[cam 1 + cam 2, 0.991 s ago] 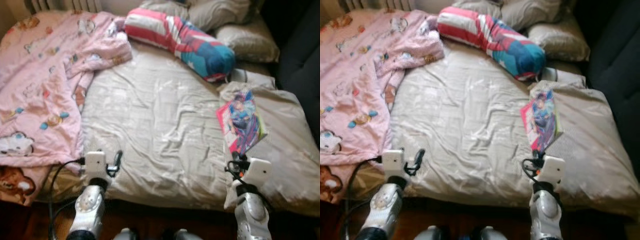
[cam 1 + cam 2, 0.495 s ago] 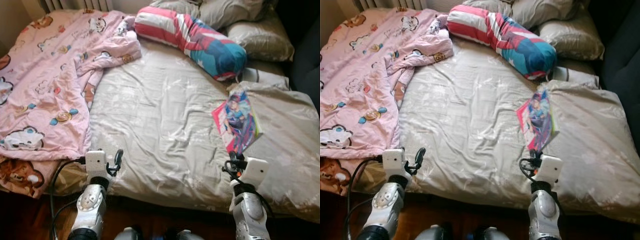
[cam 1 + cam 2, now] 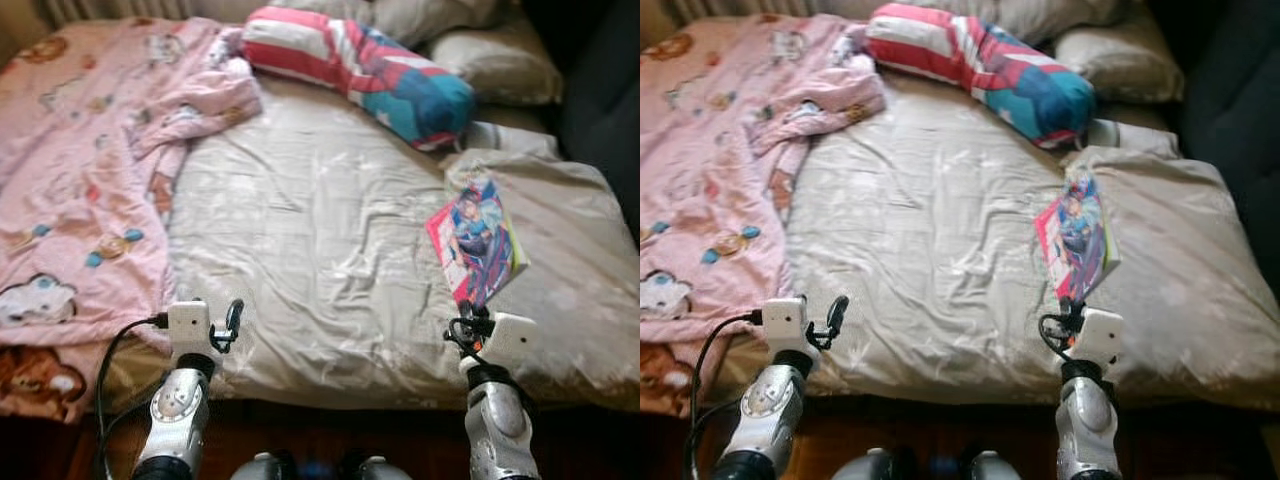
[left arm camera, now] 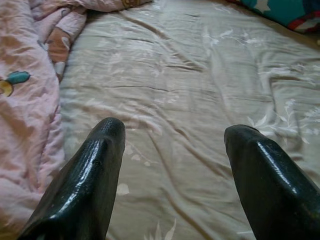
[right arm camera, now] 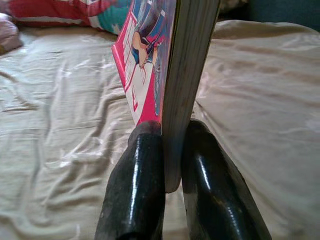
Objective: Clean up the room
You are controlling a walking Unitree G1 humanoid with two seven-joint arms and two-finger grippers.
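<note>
A book (image 3: 477, 246) with a bright pink and blue cartoon cover stands on edge over the right side of the beige bed (image 3: 320, 250). My right gripper (image 5: 171, 150) is shut on its lower edge, one black finger (image 5: 137, 190) on each side of the pages. My left gripper (image 4: 172, 145) is open and holds nothing, low over the bed's front edge beside the pink cartoon blanket (image 3: 80, 170). A striped red, white and blue bolster pillow (image 3: 360, 72) lies across the back of the bed.
Beige pillows (image 3: 495, 60) are piled at the back right. A dark padded headboard borders the bed's right side. A brown patterned blanket corner (image 3: 35, 375) hangs at the front left. A black cable (image 3: 115, 350) loops from my left wrist.
The camera has shifted a little, so the whole bed sits differently in the picture. The book stays in my right gripper and both arms keep their places.
</note>
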